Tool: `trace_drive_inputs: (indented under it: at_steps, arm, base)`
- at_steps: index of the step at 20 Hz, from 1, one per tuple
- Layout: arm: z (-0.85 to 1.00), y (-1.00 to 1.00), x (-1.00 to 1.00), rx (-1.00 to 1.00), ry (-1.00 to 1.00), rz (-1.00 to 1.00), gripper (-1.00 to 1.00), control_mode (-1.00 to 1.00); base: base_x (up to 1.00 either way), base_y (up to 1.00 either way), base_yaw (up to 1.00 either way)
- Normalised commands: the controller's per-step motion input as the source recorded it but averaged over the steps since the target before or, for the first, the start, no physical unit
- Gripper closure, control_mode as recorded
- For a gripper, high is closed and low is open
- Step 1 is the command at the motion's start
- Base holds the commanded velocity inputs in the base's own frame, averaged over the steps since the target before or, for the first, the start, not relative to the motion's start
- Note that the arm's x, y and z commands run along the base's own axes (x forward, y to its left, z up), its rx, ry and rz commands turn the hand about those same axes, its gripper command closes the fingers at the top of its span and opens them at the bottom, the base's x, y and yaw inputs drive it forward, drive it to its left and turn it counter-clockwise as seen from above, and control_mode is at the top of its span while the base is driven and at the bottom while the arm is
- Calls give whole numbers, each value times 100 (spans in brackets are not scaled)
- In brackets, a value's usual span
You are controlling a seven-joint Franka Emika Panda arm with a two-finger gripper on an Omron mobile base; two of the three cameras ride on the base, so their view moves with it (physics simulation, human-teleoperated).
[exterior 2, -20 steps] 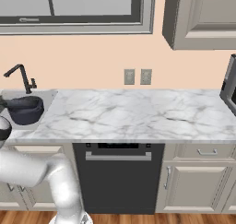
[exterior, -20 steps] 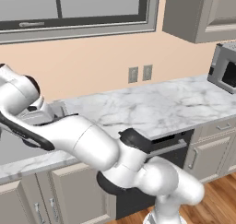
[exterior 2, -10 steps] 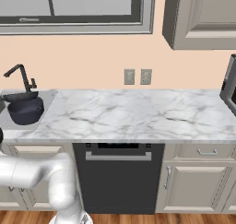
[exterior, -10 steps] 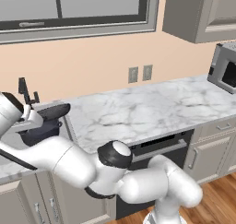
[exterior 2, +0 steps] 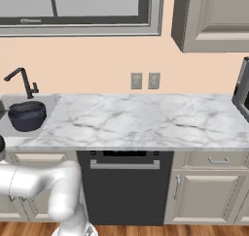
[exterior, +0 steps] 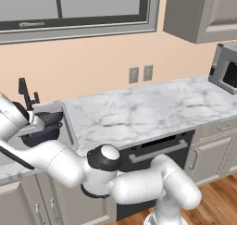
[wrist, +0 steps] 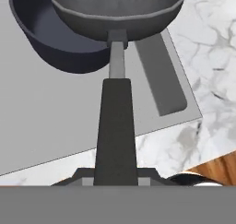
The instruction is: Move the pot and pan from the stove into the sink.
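My gripper (wrist: 115, 176) is shut on the long dark handle of the pan (wrist: 117, 11), a small grey bowl-shaped pan that hangs out ahead of the hand. Under it lies the grey sink (wrist: 55, 121), and the pan's far side overlaps the deep dark blue-grey pot (wrist: 50, 43) that sits in the basin. That pot (exterior 2: 26, 116) rests in the sink (exterior 2: 9, 130) below the black faucet (exterior 2: 22, 79). From the left the pot (exterior: 46, 132) is partly hidden by my arm. The stove is out of view.
White marble counter (exterior 2: 141, 121) runs right from the sink to a microwave (exterior: 227, 69). A dark appliance front (exterior 2: 125, 189) and grey cabinet doors (exterior 2: 204, 193) sit below it. An upper cabinet (exterior 2: 214, 16) hangs at the right, and the faucet (exterior: 25, 93) rises behind the basin.
My arm has swung down and left toward the sink, uncovering the faucet in the left base view. The grip on the pan's handle is unchanged.
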Motion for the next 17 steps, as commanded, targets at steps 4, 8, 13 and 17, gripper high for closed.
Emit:
trace_drive_inputs:
  at_steps: [4, 8, 13, 17]
  arm:
    - [-31, 10, 49, 0, -1, 0, 100, -100]
    - [-34, 25, 59, 0, -1, 0, 100, -100]
    - [-31, 43, 50, -1, 0, -4, 100, -100]
    - [-20, 46, 53, -2, 0, -7, 100, -100]
  base:
    - [0, 0, 0]
    - [0, 0, 0]
    - [0, 0, 0]
    - [0, 0, 0]
